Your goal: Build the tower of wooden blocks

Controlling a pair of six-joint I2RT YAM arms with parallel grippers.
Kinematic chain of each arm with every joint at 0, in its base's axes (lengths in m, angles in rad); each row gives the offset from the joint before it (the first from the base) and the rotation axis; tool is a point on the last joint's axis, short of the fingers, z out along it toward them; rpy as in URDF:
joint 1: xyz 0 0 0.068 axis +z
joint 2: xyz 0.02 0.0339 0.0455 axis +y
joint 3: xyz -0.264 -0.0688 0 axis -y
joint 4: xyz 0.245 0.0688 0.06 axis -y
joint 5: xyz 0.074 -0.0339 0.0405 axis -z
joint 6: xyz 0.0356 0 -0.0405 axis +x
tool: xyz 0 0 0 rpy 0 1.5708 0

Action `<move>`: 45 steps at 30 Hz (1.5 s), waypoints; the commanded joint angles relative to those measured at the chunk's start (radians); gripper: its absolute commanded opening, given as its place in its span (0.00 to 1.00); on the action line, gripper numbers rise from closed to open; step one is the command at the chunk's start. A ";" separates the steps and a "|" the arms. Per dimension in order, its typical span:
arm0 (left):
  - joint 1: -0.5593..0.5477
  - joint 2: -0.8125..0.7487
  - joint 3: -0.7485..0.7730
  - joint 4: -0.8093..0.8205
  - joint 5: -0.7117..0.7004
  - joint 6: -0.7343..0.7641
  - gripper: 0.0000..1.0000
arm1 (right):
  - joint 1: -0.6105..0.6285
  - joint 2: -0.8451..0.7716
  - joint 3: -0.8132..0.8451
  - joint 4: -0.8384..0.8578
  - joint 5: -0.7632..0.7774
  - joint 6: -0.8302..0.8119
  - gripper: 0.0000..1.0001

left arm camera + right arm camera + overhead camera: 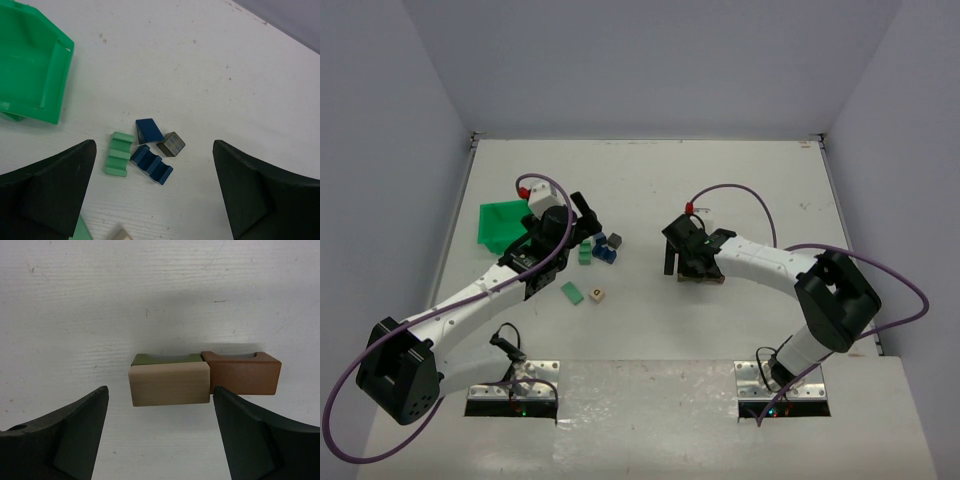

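Two robot arms work over a white table [650, 180]. The wood block tower [200, 382] is barely begun and sits right of centre, directly beneath the right gripper [161, 388], whose fingers are spread wide and hold nothing. Its base is an olive block touching a brown block [245, 375] on its right, with a tan block on top of the olive one. On the left, the left gripper [153, 146], also spread and empty, hovers over a green notched block [119, 153], a blue notched block [151, 164], a blue wedge [149, 130] and a grey cube [171, 144], clustered and touching, near a green bin [30, 75]. The next pick probably calls for centring on the green block and descending straight, without nudging its blue neighbour.
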 commanded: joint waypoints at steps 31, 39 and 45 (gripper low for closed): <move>-0.009 -0.079 0.001 -0.020 -0.016 -0.023 1.00 | -0.003 -0.235 -0.015 0.086 0.032 -0.140 0.95; -0.008 -0.181 -0.020 -0.223 -0.081 -0.180 1.00 | 0.036 -0.234 0.034 0.238 -0.162 -0.373 0.99; -0.008 -0.284 -0.032 -0.498 -0.182 -0.405 1.00 | 0.192 -0.066 0.163 0.287 -0.275 -0.520 0.99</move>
